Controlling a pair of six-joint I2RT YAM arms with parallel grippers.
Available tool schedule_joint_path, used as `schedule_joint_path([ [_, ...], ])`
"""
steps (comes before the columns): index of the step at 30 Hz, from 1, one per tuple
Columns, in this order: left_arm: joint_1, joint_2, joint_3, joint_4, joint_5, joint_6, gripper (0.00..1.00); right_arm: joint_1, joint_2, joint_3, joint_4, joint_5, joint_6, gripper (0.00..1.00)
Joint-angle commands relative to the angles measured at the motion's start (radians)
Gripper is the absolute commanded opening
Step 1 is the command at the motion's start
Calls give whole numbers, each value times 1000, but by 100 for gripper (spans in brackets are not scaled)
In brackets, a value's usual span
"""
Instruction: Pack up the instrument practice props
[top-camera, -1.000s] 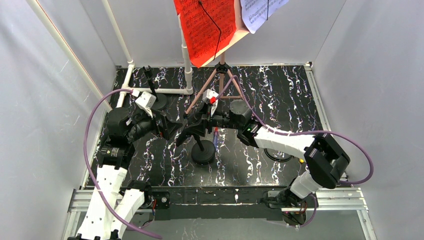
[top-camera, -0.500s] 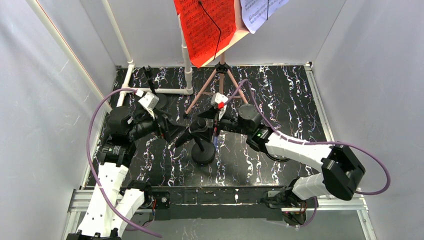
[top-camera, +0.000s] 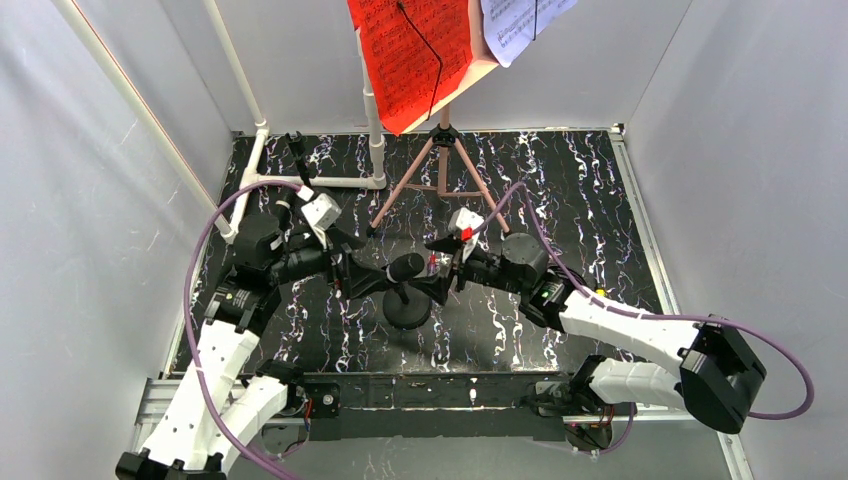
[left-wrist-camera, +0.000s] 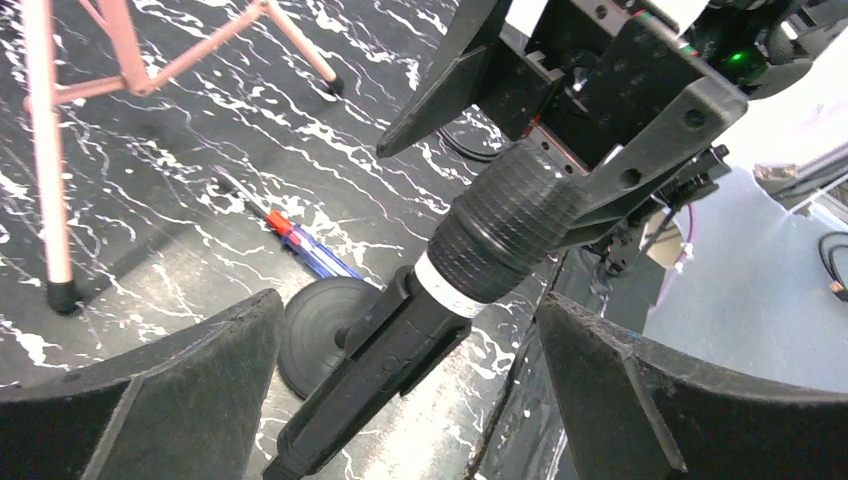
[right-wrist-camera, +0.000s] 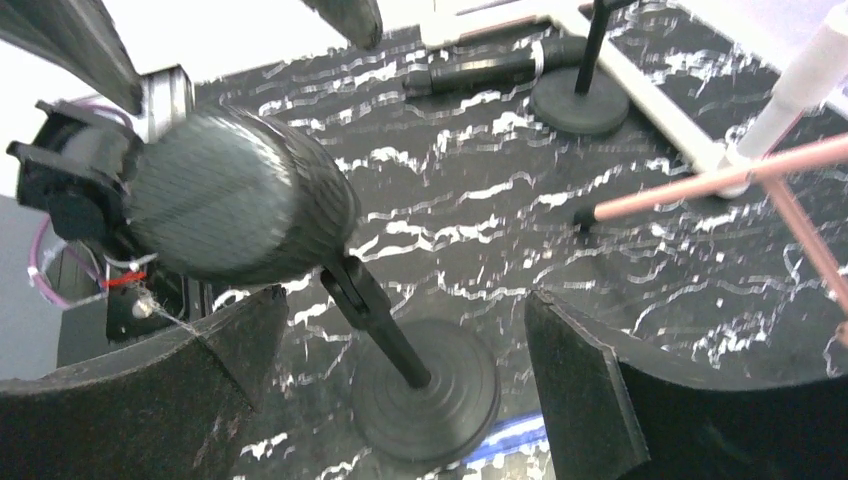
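Sitting mid-frame, the microphone (top-camera: 405, 268) pokes between both pincers, left gripper (top-camera: 374, 281) and right gripper (top-camera: 437, 277) each spread wide, neither one clamping it.

Near microphone (top-camera: 405, 267), black, tilted on stem over round base (top-camera: 407, 312), mid-table; second microphone (right-wrist-camera: 480, 70) back left; pink rack (top-camera: 478, 72) upright on tripod, holding red sheet (top-camera: 410, 55) and white sheet (top-camera: 520, 25)

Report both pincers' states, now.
Left pincer: open, fingers either side of the microphone, not gripping it.
Right pincer: open, facing the same microphone, holding nothing.
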Motion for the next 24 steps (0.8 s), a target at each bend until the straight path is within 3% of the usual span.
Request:
schedule_joint_path([
  [1, -47, 26, 17, -49, 26, 47, 96, -1, -15, -81, 49, 32, 4, 96],
  [15, -155, 108, 31, -93, 0, 71, 92, 55, 291, -110, 413, 52, 49, 91],
  [21, -160, 111, 33, -104, -37, 108, 90, 61, 418, -54, 512, 54, 62, 80],
  [24, -160, 110, 38, -115, -58, 115, 89, 69, 466, -15, 517, 32, 66, 68],
])
